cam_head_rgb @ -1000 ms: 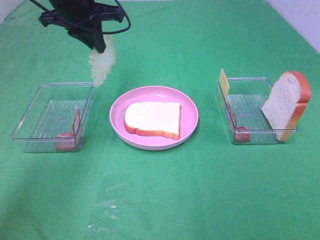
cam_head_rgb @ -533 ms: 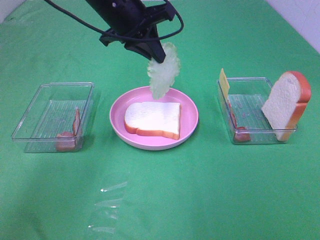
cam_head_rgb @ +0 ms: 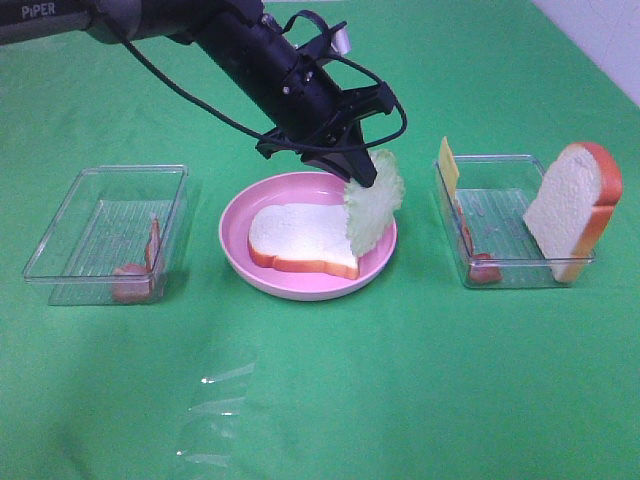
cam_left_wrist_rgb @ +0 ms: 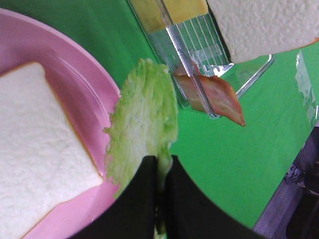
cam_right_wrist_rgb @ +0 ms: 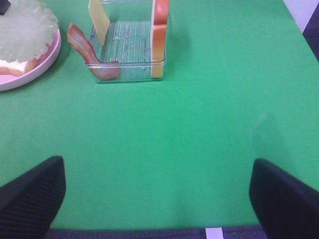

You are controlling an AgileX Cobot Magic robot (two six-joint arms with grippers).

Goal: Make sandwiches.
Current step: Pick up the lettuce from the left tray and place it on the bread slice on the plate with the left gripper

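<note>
Nearest, right wrist view: right pincer [cam_right_wrist_rgb: 157, 194] wide open, gripping nothing, jaws at the lower corners over green tabletop [cam_head_rgb: 450, 380]. Mid frame of exterior view, left to right: clear left tray [cam_head_rgb: 60, 215] with bacon strip [cam_head_rgb: 132, 272] against its right wall; pink plate [cam_head_rgb: 300, 288] at centre with bread slice [cam_head_rgb: 295, 235] lying flat; clear right tray [cam_head_rgb: 500, 158] with cheese slice [cam_head_rgb: 448, 166] and second bacon strip [cam_head_rgb: 478, 264] at its left wall, second bread slice [cam_head_rgb: 572, 205] upright at right end. Farther back, left pincer [cam_head_rgb: 362, 178] reaching in from upper left, clamped on lettuce leaf [cam_head_rgb: 373, 210], hanging over plate's right side by bread's right end; contact with bread unclear.
</note>
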